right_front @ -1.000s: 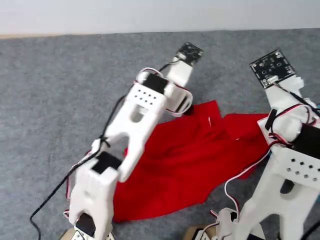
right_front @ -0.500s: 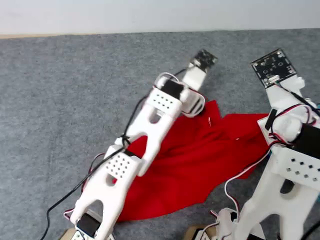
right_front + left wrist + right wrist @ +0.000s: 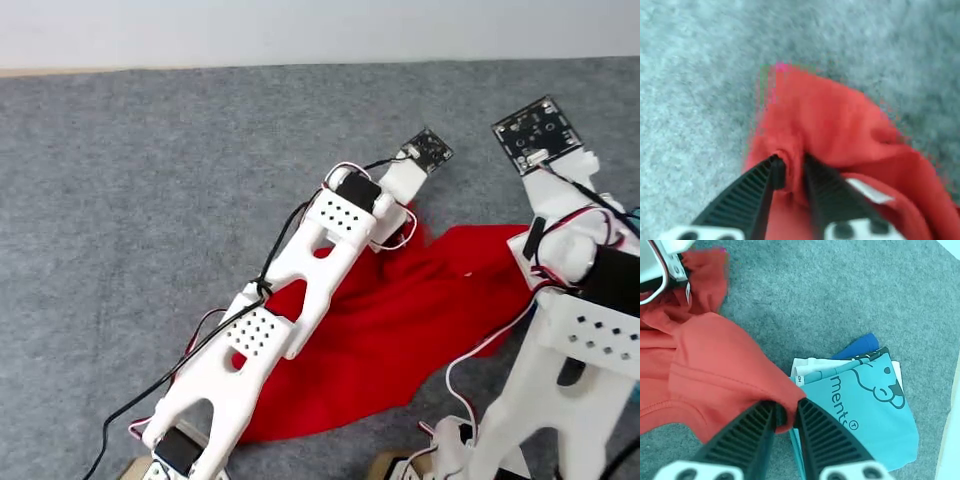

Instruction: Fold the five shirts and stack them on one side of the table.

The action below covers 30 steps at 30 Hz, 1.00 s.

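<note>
left gripper (image 3: 789,172): ribbed jaws pinching a bunched fold of red shirt (image 3: 840,125)
right gripper (image 3: 785,420): nipping its smooth hem
red shirt: one — soft, crumpled on fuzzy grey table (image 3: 120,200)
folded stack (image 3: 865,405): three layers — teal, white, blue

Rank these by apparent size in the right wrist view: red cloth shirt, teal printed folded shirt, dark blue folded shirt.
1. red cloth shirt, though nearest the camera.
2. teal printed folded shirt.
3. dark blue folded shirt, only a corner showing.
</note>
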### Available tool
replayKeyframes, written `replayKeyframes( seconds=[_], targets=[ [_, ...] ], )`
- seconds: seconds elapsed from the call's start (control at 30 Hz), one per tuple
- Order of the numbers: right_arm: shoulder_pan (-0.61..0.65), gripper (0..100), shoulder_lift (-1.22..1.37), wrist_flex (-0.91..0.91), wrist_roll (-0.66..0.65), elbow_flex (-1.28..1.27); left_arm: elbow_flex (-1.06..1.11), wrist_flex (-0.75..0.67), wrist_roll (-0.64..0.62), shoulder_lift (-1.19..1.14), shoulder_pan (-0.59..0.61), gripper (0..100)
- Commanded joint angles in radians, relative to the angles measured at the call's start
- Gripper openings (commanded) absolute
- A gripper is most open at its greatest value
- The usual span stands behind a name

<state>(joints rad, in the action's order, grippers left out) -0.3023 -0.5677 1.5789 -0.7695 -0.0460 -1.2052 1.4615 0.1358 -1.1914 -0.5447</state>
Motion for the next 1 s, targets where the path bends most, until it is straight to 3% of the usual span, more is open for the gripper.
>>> replayKeyframes(
  seconds=[0.0,0.33,0.77,0.97],
  targets=[
    [0.010,1.1,0.002,-0.007,0.011,0.003,-0.085,0.031,0.000,0.037,0.018,0],
    [0.010,1.1,-0.005,-0.059,0.011,0.006,-0.483,0.293,-0.078,0.178,0.132,0],
    [0.010,1.1,0.001,-0.266,0.011,0.009,-0.381,0.296,-0.133,0.520,0.405,0],
    [0.136,1.1,0.015,-0.384,0.006,0.008,0.015,0.296,-0.026,0.773,0.491,0]
  ],
)
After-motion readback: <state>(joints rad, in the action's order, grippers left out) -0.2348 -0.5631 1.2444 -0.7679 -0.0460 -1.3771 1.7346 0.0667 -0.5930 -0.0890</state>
